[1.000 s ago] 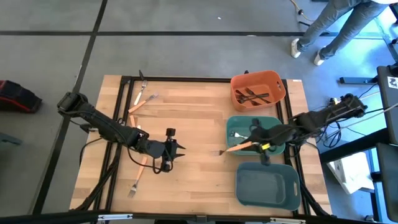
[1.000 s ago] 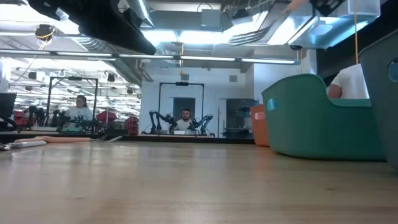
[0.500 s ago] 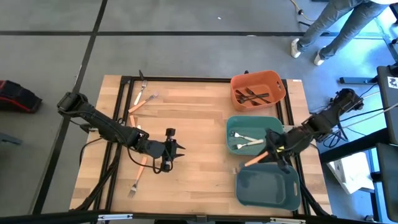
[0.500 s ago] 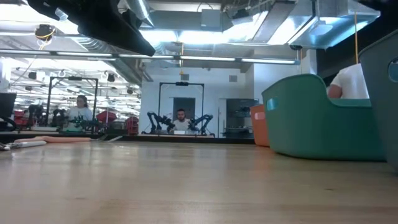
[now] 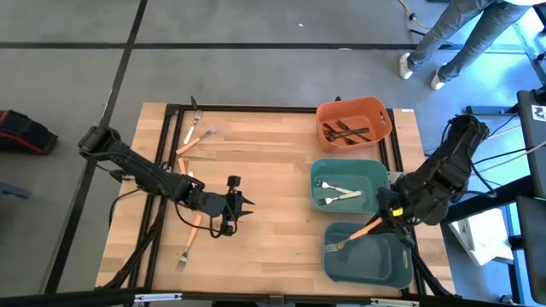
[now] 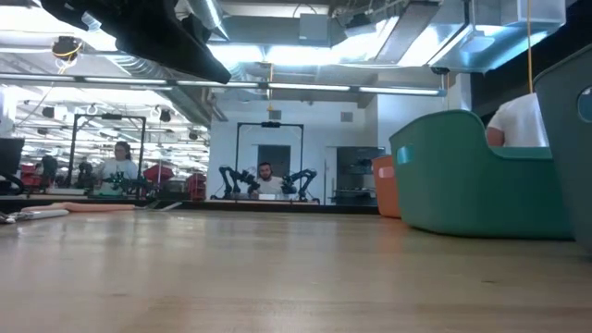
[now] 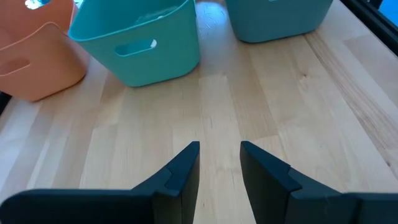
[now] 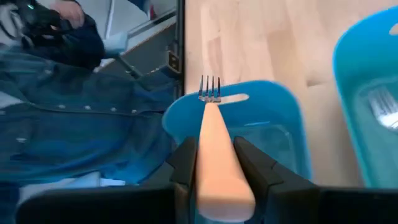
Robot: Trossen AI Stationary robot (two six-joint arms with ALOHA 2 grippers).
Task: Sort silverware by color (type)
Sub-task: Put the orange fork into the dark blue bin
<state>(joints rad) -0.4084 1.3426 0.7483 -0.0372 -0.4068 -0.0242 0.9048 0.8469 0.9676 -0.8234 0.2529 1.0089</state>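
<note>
Right gripper (image 5: 386,223): clenched on orange-handled fork (image 5: 363,232), tines pointing out ahead of the fingers.
Fork position: held over the blue bin (image 5: 368,271), near its rim.
Teal bin (image 5: 317,169): just beside the gripper; silver forks (image 5: 339,194) inside.
Orange bin (image 5: 376,109): beyond the teal bin; dark forks (image 5: 348,131) inside.
Left gripper (image 7: 219,163): fingers parted, nothing between them, above bare table (image 5: 273,170).
Loose forks (image 5: 194,223): on the table behind and beside the left gripper.

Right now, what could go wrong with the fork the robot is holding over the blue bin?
1. The right gripper holds the orange-handled, silver-headed fork near its handle end, with the tines near the rim of the dark blue plastic bin. Released here, it might catch the rim or fall outside.
2. The clamped handle looks smooth, so it could slip early.
</note>
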